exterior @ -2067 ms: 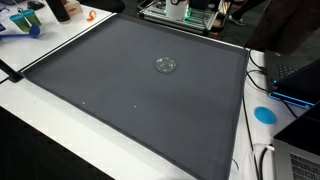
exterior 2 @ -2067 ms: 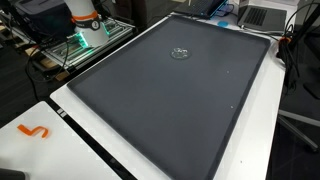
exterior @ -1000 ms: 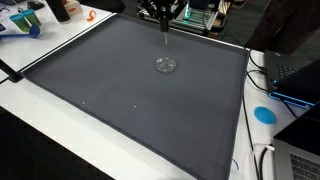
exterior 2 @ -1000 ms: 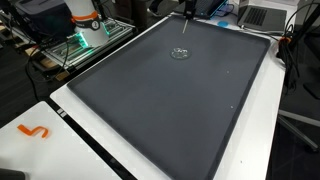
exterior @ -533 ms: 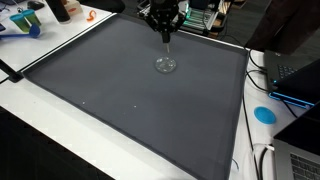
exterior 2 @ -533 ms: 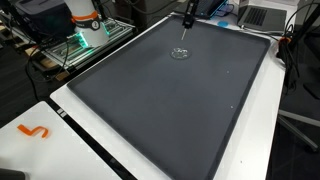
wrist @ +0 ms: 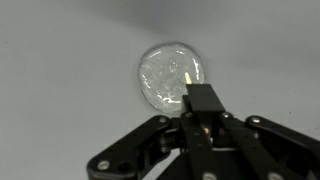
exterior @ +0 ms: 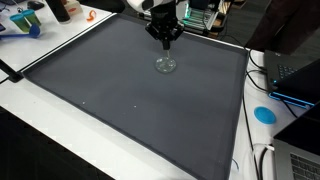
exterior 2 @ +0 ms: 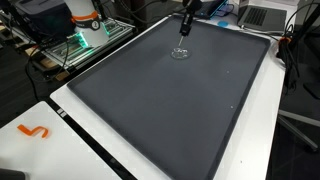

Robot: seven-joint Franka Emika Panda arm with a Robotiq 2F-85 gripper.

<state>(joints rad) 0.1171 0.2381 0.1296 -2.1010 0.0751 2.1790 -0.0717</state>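
Note:
A small clear round dish (exterior: 165,65) lies on a dark grey mat (exterior: 110,90) that covers a white table; it shows in both exterior views (exterior 2: 180,53) and in the wrist view (wrist: 162,75). My gripper (exterior: 165,42) hangs straight above the dish (exterior 2: 184,27). Its fingers (wrist: 200,105) are shut on a thin stick whose pale tip (wrist: 188,73) points down over the dish. I cannot tell whether the tip touches the dish.
The mat (exterior 2: 170,110) fills most of the table. A laptop (exterior: 296,75), a blue disc (exterior: 264,113) and cables (exterior: 262,160) lie off one edge. An orange hook (exterior 2: 33,131) lies on the white tabletop. A rack with green lights (exterior 2: 82,38) stands beside the table.
The arm came into view from the far side and lowered toward the dish with the stick. The dish has not moved.

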